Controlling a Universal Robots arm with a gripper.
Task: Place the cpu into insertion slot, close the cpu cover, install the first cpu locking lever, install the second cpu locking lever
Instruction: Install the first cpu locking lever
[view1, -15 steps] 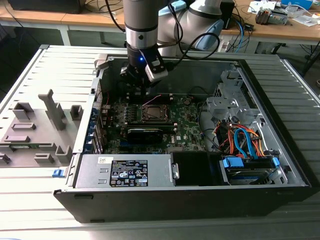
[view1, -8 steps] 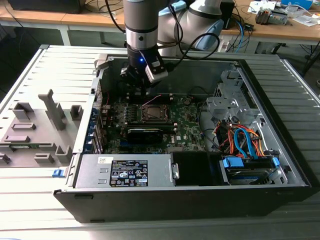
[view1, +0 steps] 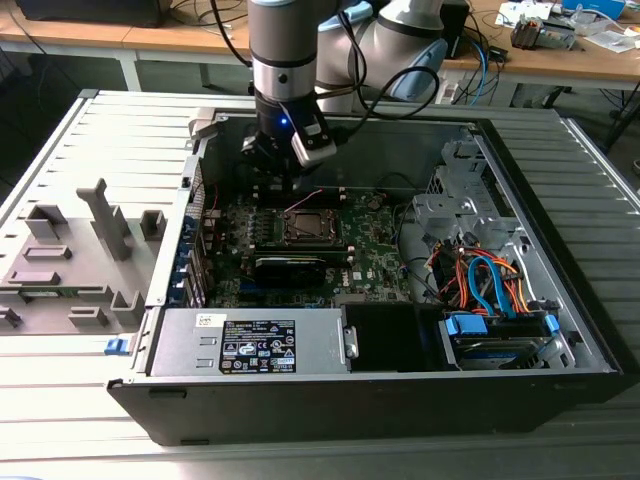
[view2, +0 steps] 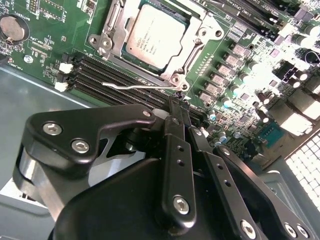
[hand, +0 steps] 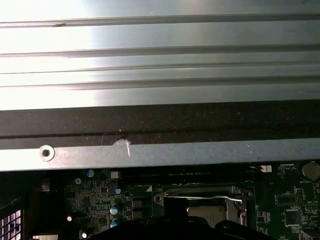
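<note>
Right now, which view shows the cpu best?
The second wrist view: the cpu sits in full sight, framed by the cover. The first wrist view catches just an edge; the exterior view shows it small and distant.

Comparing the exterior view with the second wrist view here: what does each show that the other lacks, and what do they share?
The exterior view alone gives the whole open computer case, its power supply and the orange and blue cables. The second wrist view alone gives the gripper close up, shut, by a thin metal lever. Both show the cpu seated under the cpu cover on the green motherboard.
</note>
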